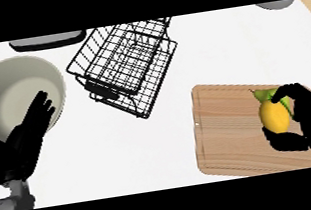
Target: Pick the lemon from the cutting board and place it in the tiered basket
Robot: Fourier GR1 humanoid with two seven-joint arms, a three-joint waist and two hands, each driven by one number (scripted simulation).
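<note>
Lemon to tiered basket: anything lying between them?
Head view: only bare cutting board, then bare white counter, between lemon and tiered basket.

A large pale bowl [7, 93] sits at the left of a white counter [239, 49]; a grey tray [48, 40] and a grey dish [275, 4] line its far edge.

Yellow lemon [274, 115], black basket [126, 66], perhaps green leaf [263, 95]
</note>
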